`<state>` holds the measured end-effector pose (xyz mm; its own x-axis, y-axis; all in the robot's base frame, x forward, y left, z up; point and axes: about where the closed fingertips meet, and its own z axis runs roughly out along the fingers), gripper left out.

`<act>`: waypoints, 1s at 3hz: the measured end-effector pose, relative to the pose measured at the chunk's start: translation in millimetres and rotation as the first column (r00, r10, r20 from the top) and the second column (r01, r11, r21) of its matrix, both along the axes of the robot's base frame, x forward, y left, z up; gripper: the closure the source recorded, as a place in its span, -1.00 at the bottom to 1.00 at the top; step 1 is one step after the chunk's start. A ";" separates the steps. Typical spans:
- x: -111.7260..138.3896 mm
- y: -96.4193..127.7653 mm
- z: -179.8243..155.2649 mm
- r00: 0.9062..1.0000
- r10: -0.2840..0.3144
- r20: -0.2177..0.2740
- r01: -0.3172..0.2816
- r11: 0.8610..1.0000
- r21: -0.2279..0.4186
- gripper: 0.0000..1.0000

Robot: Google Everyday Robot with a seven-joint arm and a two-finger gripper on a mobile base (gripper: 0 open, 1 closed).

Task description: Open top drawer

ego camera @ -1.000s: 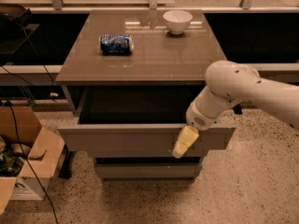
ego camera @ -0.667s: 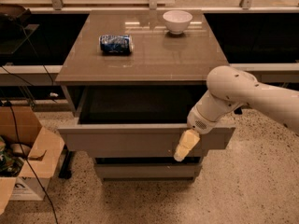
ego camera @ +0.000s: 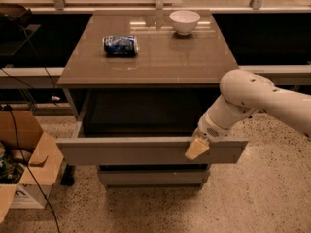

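Note:
The top drawer (ego camera: 131, 151) is pulled well out of the grey-brown cabinet (ego camera: 150, 57), and its flat grey front panel faces me below the dark inner box (ego camera: 141, 113). My gripper (ego camera: 197, 148) is at the top edge of that front panel, right of its middle, with a tan tip lying over the panel's face. The white arm (ego camera: 243, 98) reaches in from the right. A narrower grey drawer front (ego camera: 150, 177) shows underneath, pushed in.
A blue can (ego camera: 120, 45) and a white bowl (ego camera: 184, 21) sit on the cabinet top. An open cardboard box (ego camera: 24, 154) with cables stands on the speckled floor at the left. A dark shelf and a railing run behind the cabinet.
The top drawer has slid a little farther out toward me, and the gripper has moved with its front panel.

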<state>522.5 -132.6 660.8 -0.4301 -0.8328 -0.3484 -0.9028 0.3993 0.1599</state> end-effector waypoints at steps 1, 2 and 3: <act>-23.2 -2.7 2.7 1.000 -0.002 -0.008 0.002 1.000 0.013 0.47; -37.0 5.4 13.1 1.000 -0.004 0.008 0.004 0.999 0.049 0.39; -56.4 2.3 7.5 1.000 -0.019 -0.020 0.020 0.998 0.059 -0.08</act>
